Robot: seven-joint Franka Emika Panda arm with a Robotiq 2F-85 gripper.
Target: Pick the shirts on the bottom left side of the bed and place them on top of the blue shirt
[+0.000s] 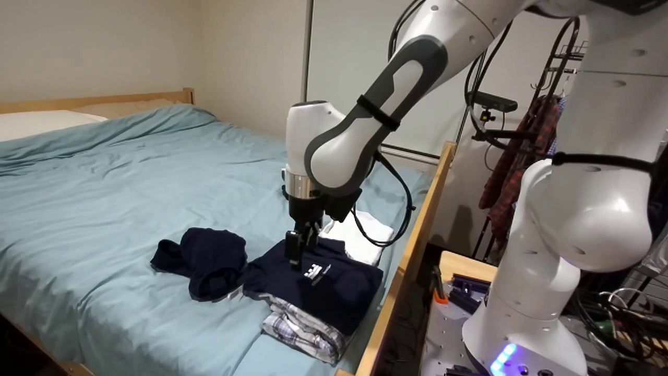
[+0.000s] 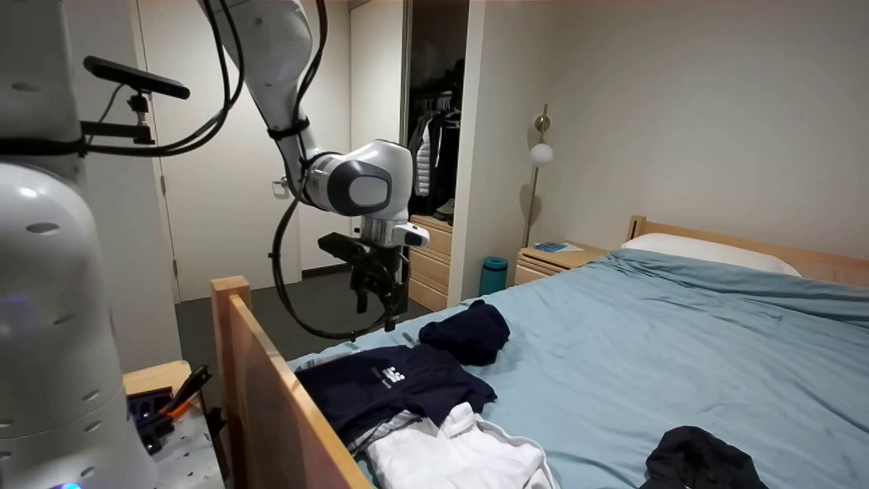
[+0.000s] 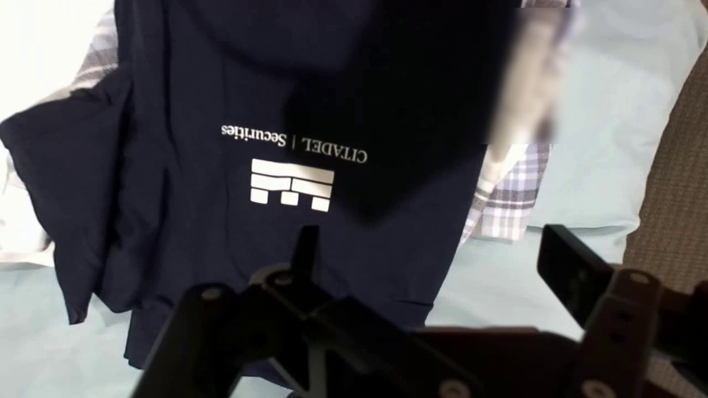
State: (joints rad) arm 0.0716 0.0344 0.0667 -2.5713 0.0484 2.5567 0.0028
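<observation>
A folded navy shirt with a white print (image 1: 344, 284) lies on a plaid shirt (image 1: 300, 331) near the bed's foot. The navy shirt also shows in an exterior view (image 2: 428, 380) and the wrist view (image 3: 193, 182). The plaid shirt peeks out in the wrist view (image 3: 511, 199). A white shirt (image 2: 461, 455) lies beside the stack, partly under the navy one. A crumpled navy garment (image 1: 214, 261) lies on the stack's other side (image 2: 468, 333). My gripper (image 1: 301, 253) is open and empty above the navy shirt, its fingers wide apart in the wrist view (image 3: 431, 237).
A wooden bed rail (image 2: 292, 387) runs along the bed's foot, between the stack and the robot base. A black garment (image 2: 703, 462) lies farther along the blue bedsheet (image 1: 156, 183). A cable loop (image 2: 285, 299) hangs from the arm near the gripper.
</observation>
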